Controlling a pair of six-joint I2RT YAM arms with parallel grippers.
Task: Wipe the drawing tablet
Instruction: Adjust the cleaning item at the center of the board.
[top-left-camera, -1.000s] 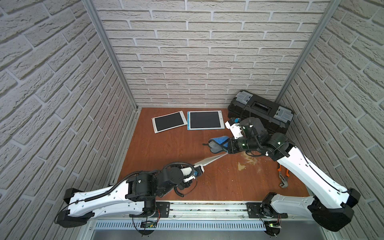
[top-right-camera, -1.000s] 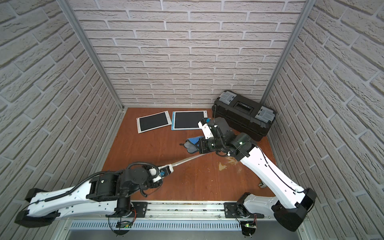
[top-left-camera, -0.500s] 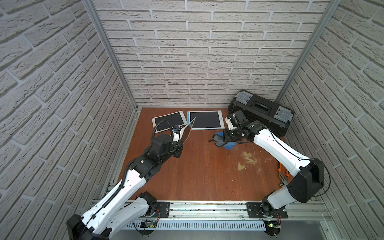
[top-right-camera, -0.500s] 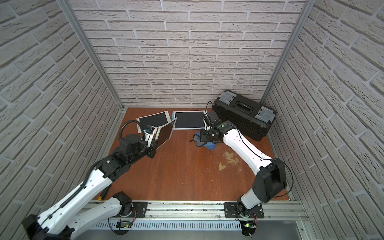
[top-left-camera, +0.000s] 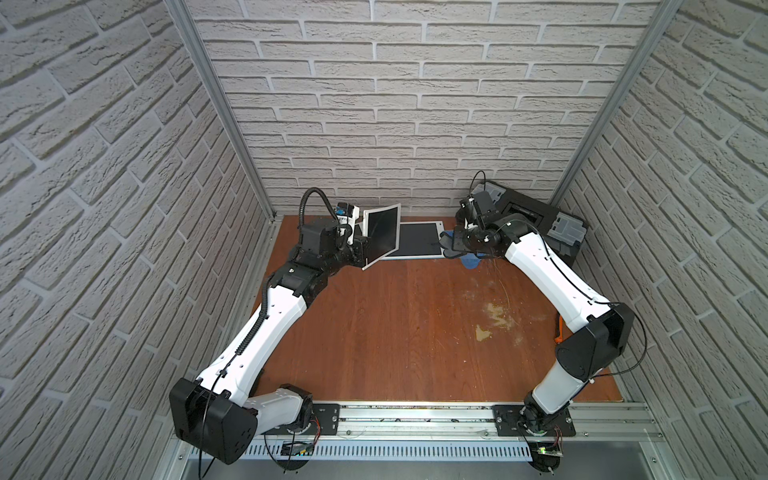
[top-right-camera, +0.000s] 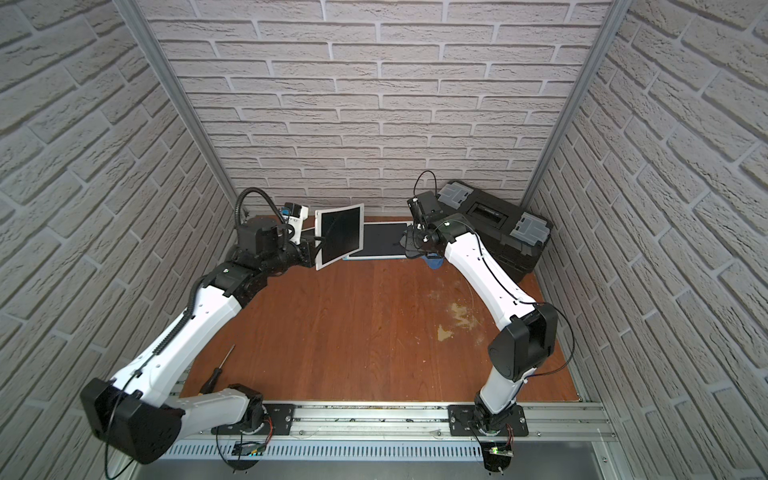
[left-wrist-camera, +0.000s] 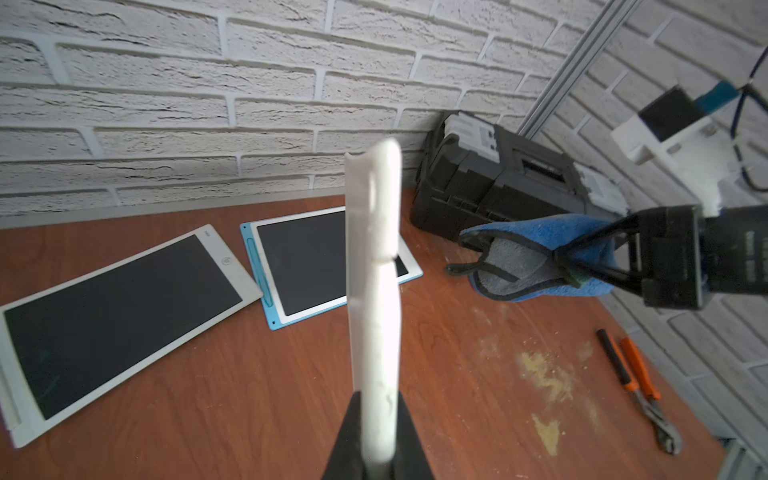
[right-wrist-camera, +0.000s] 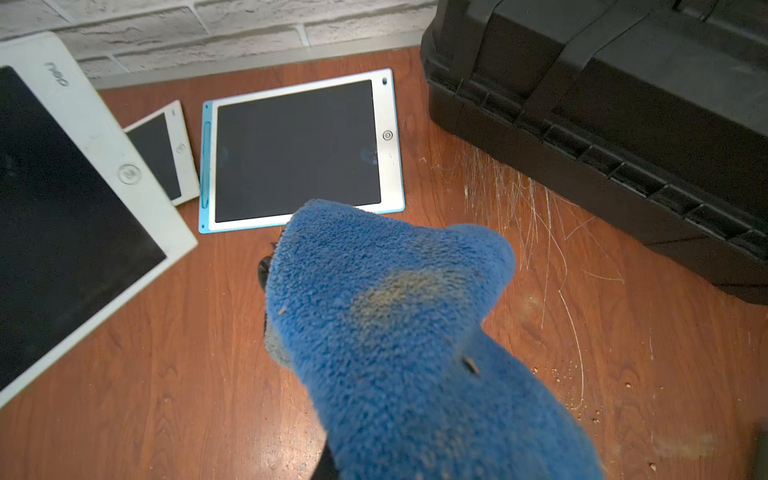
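Blue microfibre cloth (right-wrist-camera: 395, 316) is pinched in our right gripper (left-wrist-camera: 559, 259). Our left gripper (left-wrist-camera: 376, 440) clamps the white-framed, dark-screened drawing tablet (top-left-camera: 380, 239) by its edge, held nearly upright clear of the brown wooden table (top-left-camera: 395, 332). Its screen faces the cloth, just beside it to the right.

Counting tablets first, and that's three drawing tablets: a raised white tablet (top-left-camera: 380, 237), a blue-framed tablet (top-left-camera: 417, 245), and a second white tablet (left-wrist-camera: 120, 307) flat on the wood. One blue cloth (right-wrist-camera: 395, 332), just the one. One black toolbox (top-left-camera: 536, 216). One pair of orange-handled pliers (left-wrist-camera: 642, 399). And over by the rail, one screwdriver (top-right-camera: 217, 371).
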